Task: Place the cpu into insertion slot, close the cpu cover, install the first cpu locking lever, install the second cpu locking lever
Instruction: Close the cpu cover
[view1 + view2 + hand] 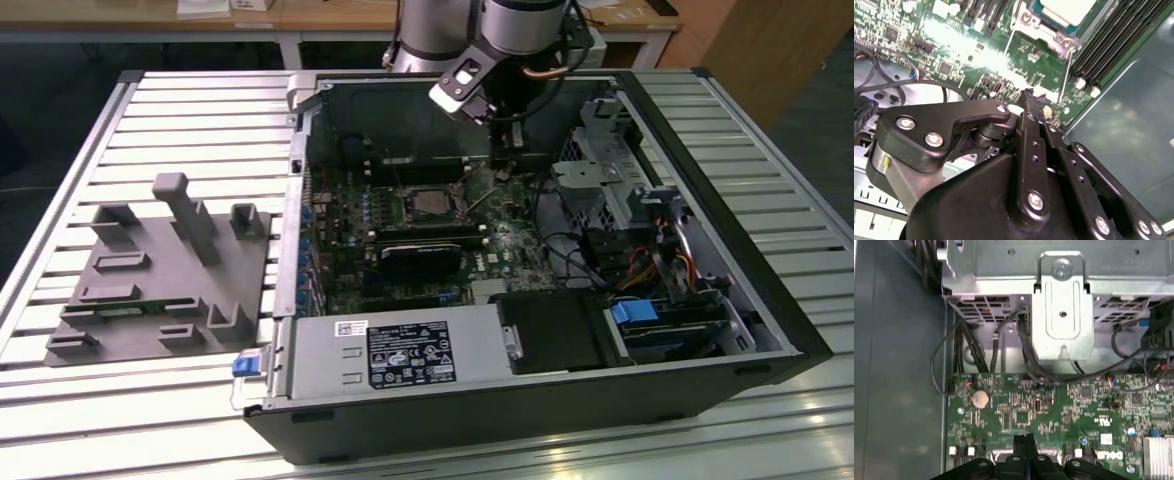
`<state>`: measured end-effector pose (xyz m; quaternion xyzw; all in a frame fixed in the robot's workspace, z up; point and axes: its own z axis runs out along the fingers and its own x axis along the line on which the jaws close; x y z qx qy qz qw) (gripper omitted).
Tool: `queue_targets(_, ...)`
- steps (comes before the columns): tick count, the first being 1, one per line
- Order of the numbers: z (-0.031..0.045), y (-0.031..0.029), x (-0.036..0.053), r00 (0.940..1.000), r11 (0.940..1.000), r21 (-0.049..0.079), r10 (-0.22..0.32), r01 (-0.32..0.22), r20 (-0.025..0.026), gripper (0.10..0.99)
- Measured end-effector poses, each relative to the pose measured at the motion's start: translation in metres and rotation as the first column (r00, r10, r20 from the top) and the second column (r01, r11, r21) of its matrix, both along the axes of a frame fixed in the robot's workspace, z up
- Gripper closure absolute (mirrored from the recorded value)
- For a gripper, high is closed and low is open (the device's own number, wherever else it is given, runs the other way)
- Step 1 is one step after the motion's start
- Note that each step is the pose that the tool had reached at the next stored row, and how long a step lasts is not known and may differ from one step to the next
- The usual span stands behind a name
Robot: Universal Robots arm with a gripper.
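Inside the open computer case (747, 300), the cpu (427, 204) lies flat in the insertion slot (395, 205) on the green motherboard, its pale top also in the second wrist view (1066, 7). The silver cpu cover (1053, 36) frames it; I cannot tell whether it is fully down. Thin wire levers (1067, 75) run along the socket's sides. My gripper (502, 170) hangs low over the board to the exterior view's right of the socket, apart from it. Its black fingers (1030, 100) are shut with nothing between them, the fingertips (1024, 440) just above the board.
A metal drive cage (1061, 305) with cables (654, 270) stands close beside the gripper. A black block (427, 262) and the power supply (387, 350) lie nearer the case front. A grey fixture plate (160, 270) rests on the slatted table at the exterior view's left.
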<state>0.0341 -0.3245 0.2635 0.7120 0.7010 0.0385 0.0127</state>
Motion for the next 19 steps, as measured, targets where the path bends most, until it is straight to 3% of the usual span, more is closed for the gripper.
queue_targets(7, -0.0005, 0.0, 0.0104, 1.0, 1.0, 0.0, 0.0, 0.0, -0.0004, 0.98)
queue_targets(19, -0.0116, 0.0, 0.012, 1.0, 1.0, 0.0, -0.003, 0.003, -0.0005, 0.98)
